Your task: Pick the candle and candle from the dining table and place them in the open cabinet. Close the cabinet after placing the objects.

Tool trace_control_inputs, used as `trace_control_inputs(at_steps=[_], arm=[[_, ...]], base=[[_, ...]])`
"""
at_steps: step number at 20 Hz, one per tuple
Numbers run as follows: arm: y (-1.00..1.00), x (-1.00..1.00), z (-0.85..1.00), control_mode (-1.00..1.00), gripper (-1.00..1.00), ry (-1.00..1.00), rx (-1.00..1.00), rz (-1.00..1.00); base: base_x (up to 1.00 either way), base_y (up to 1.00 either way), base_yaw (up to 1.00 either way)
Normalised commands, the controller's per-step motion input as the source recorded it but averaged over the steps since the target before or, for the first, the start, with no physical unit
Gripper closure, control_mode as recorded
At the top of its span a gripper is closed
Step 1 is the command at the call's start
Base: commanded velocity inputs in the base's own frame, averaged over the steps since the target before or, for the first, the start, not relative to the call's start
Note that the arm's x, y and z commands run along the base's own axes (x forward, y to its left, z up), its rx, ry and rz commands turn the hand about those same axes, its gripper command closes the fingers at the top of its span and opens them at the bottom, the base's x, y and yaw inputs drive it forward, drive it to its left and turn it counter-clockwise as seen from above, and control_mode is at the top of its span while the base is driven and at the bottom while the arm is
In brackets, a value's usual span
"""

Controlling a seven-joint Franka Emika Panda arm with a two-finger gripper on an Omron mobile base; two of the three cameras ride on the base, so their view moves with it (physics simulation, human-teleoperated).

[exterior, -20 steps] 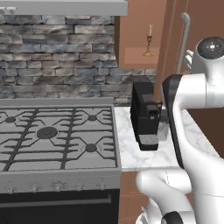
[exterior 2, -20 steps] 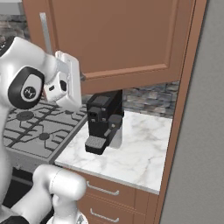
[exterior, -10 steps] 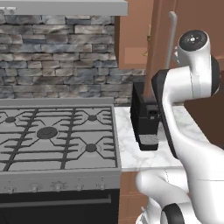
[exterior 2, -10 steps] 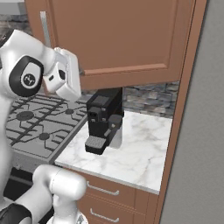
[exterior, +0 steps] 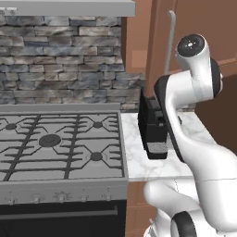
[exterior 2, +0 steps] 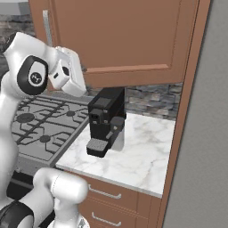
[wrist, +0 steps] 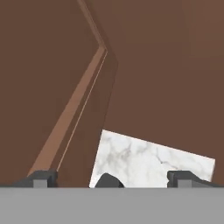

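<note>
Brown wooden cabinet (wrist: pixel 52 65) surfaces occupy the upper and left frame, with a lighter edge running diagonally from top centre to lower left. A white, grey-veined marble table (wrist: pixel 148 159) patch lies at lower right. Claw (wrist: pixel 113 177) fingertips (wrist: pixel 41 177) stand wide apart along the bottom.

The arm (exterior: pixel 185 92) has been swung leftward in the left base view, and the cabinet (exterior: pixel 159 51) interior, where a candlestick was seen a second ago, is now covered by the closing door. In the right base view the wrist (exterior 2: pixel 67 73) has been carried slightly rightward and higher, still above and left of the coffee machine (exterior 2: pixel 104 120).
</note>
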Motion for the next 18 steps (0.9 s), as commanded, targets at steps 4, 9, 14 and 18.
trace_control_inputs(at_steps=[4,9,14,18], arm=[[0.14,0.58,-0.11,-1.0,-1.0,0.0,-0.05,0.1],[0.12,0.59,-0.1,-1.0,-1.0,0.0,-0.04,0.1],[0.11,0.61,-0.14,-1.0,-1.0,0.0,-0.05,0.13],[0.12,0.63,-0.15,-1.0,-1.0,0.0,-0.06,0.11]], base=[[0.0,0.0,0.0],[0.0,0.0,0.0],[0.0,0.0,0.0],[0.0,0.0,0.0]])
